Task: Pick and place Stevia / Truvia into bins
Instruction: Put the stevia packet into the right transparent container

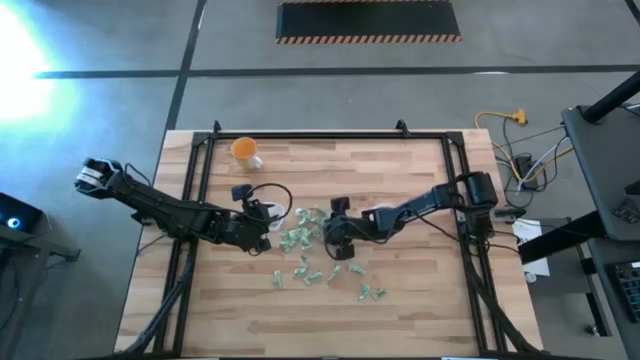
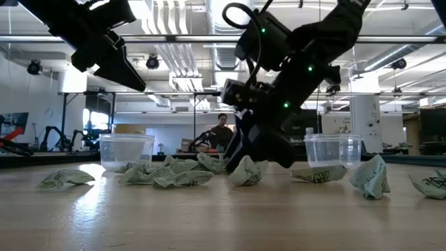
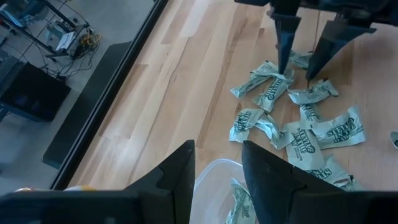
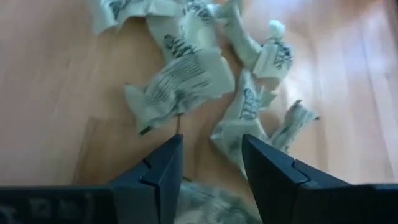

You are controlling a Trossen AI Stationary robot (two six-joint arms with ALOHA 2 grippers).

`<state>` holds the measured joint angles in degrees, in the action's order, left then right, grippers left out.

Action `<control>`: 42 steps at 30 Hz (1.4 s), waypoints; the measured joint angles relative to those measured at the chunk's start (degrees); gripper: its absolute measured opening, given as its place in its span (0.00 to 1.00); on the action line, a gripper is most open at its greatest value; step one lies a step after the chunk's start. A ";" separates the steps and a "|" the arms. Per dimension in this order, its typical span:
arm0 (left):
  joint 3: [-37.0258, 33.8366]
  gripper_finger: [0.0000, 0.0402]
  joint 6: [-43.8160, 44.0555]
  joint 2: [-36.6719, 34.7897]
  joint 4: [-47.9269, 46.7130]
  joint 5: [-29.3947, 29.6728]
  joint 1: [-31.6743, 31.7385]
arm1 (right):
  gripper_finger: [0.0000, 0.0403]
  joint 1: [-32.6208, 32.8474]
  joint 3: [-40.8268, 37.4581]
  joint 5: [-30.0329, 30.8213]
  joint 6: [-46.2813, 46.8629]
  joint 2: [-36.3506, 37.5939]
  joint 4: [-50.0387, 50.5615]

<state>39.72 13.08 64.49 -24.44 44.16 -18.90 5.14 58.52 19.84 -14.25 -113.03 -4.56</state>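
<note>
Many pale green and white Stevia sachets [image 1: 298,238] lie heaped mid-table, with more scattered toward the near edge [image 1: 305,272]. My right gripper [image 3: 296,74] is open and points steeply down, a fingertip on each side of one sachet [image 3: 272,92] at the edge of the heap. My left gripper [image 3: 217,168] hangs open over a clear bin [image 3: 214,177] that has a sachet [image 3: 239,198] lying in it. In the low view this bin [image 2: 125,150] stands on the left and a second bin [image 2: 333,148] on the right. My right gripper has its fingertips [image 3: 283,65] down at the sachets from above. I cannot tell whether they touch the paper or stop just over it. A sachet sits between the fingers.
An orange cup [image 1: 243,150] stands at the far left of the table. A black frame [image 1: 200,150] runs round the tabletop. Bare wood lies along the near edge [image 1: 320,325]. A person [image 2: 221,131] sits in the room beyond the table.
</note>
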 joint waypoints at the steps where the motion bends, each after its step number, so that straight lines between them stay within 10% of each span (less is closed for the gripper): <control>1: 0.00 0.29 -0.01 0.00 0.06 0.01 0.00 | 0.38 -0.09 0.27 0.67 -0.07 -0.27 -0.33; 20: -0.83 0.29 -0.02 -0.01 0.03 0.00 0.00 | 0.03 -0.67 0.29 2.79 0.20 -0.09 -0.26; 42: -0.83 0.29 0.01 0.00 0.04 0.00 0.00 | 0.02 0.89 0.29 8.58 -0.39 3.60 -0.48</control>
<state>38.89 13.09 64.49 -24.40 44.16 -18.90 6.03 58.81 28.42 -14.64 -109.43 -5.03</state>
